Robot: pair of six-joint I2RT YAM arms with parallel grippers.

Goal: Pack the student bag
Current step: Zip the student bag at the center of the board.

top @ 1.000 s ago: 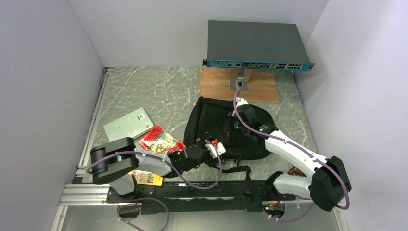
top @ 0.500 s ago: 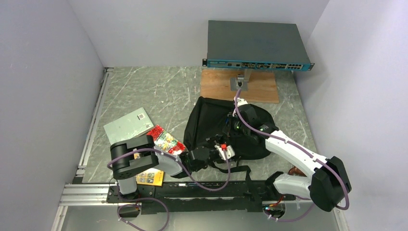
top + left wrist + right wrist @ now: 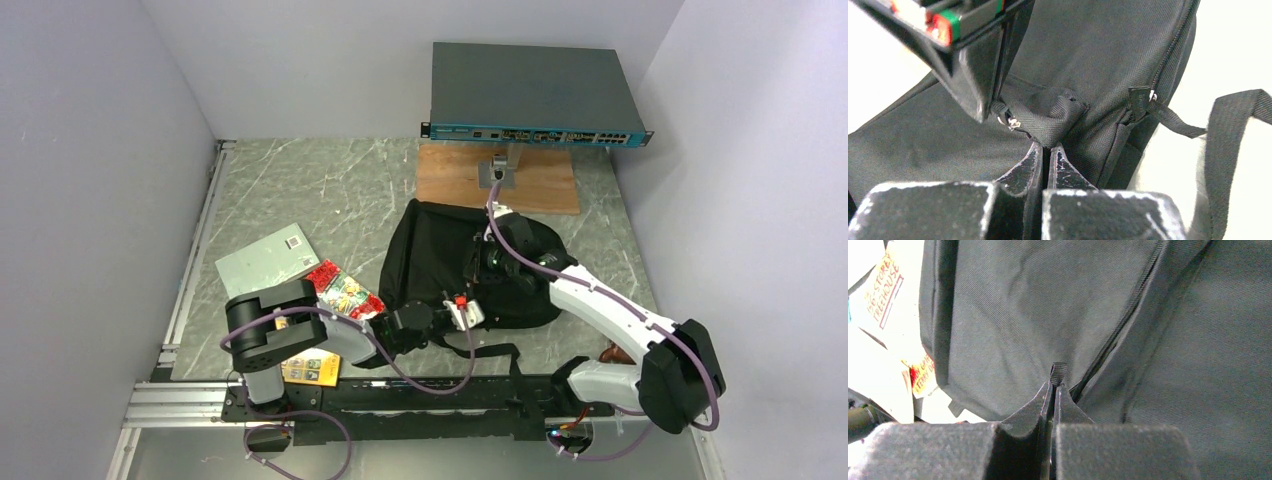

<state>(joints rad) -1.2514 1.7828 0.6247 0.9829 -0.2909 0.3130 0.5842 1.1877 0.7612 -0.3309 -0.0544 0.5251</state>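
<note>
Left gripper [image 3: 1047, 150] jaws pressed together on a fold of the student bag [image 3: 1098, 55], webbing strap [image 3: 1235, 125] at right

Mid-table, the student bag [image 3: 430, 260]; rack box [image 3: 530, 95] behind it above a board [image 3: 545, 185]; packet [image 3: 340, 290] and flat box [image 3: 265, 258] left of it

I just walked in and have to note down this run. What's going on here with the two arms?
Both arms are working on the black backpack, which lies on the table. The left gripper, jaws shut, pinches a raised fold of the bag's fabric. The right gripper, jaws shut, holds a small ribbed tab beside the zip. A red snack packet and a flat grey item lie on the table beside the bag, not yet packed.
</note>
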